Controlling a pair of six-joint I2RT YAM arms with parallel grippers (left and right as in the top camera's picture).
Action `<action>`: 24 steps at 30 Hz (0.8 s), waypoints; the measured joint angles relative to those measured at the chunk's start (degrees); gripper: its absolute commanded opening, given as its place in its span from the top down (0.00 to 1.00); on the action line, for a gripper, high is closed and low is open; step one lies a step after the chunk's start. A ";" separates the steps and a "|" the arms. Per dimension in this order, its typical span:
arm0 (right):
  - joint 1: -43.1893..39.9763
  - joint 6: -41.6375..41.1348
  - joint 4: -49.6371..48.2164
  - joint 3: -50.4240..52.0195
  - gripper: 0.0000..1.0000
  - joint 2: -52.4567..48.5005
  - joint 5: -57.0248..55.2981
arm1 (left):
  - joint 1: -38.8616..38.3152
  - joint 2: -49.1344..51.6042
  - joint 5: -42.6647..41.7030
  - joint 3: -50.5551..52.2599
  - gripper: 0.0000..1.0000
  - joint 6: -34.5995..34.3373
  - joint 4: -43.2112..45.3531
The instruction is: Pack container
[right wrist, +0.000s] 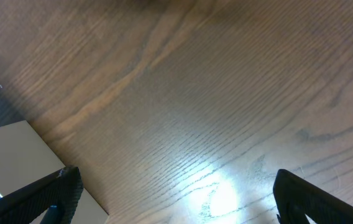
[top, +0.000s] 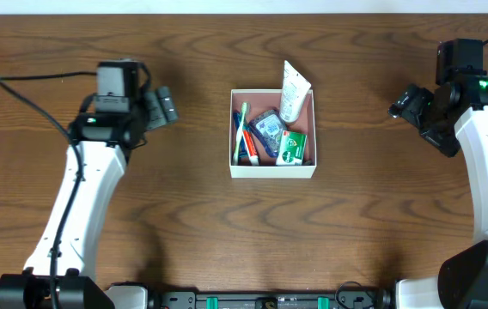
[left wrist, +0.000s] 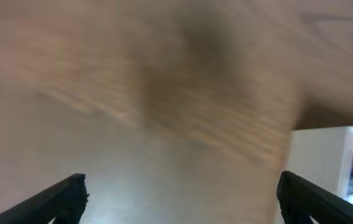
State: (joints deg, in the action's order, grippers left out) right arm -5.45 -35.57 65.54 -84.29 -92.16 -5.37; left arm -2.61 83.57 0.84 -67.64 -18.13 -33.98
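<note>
The container [top: 271, 170] is a white square box with a pinkish-brown inside at the table's middle. It holds toothbrushes [top: 244, 130], a blue packet [top: 269, 128], a green box [top: 292, 147] and a white tube [top: 294, 91] leaning on its far right wall. My left gripper [top: 163, 106] is open and empty, left of the container; its blurred wrist view shows the box wall [left wrist: 322, 162] at the right. My right gripper [top: 407, 102] is open and empty, right of the container; its wrist view shows the box's white corner [right wrist: 9, 155] at the left.
The brown wooden table [top: 356, 232] surrounds the container. A black cable [top: 38, 79] runs from the left arm toward the left edge. The arm bases stand at the near edge on both sides.
</note>
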 measured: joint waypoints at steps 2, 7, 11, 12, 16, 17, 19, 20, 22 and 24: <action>0.00 0.00 0.02 0.00 0.01 0.00 0.02 | 1.14 0.00 0.07 0.00 0.02 -0.02 -0.68; 0.00 0.00 0.02 0.00 0.01 0.00 0.00 | 1.64 0.00 0.22 0.00 0.02 0.00 -2.03; 0.00 0.00 0.02 0.00 0.01 0.00 0.00 | 1.64 0.00 0.35 0.00 0.02 0.13 -4.66; 0.00 0.00 0.00 0.00 0.01 0.00 0.00 | 1.64 0.00 0.61 0.00 0.02 0.13 -5.92; 0.00 0.00 0.02 0.00 0.01 0.00 0.02 | 1.90 -0.04 1.09 0.00 0.02 0.04 -6.73; 0.00 0.00 0.02 0.00 0.01 0.00 0.00 | 1.99 -0.04 1.05 0.00 0.02 -0.04 -6.51; 0.00 0.00 0.02 0.00 0.01 0.00 0.00 | 2.03 -0.20 1.01 0.00 0.02 -0.07 -5.51; 0.00 0.00 0.02 0.00 0.01 0.00 0.02 | 2.03 -0.50 0.94 0.00 0.02 -0.07 -4.55; 0.00 0.00 0.02 0.00 0.01 0.00 0.00 | 2.03 -1.44 0.87 0.00 0.02 -0.07 -3.26; 0.00 0.00 0.02 0.00 0.01 0.00 0.00 | 2.08 -3.54 0.87 0.00 0.02 -0.04 -3.04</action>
State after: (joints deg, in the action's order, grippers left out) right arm -5.45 -35.57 65.56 -84.29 -92.16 -5.37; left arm -0.54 80.03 1.72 -67.64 -18.17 -37.01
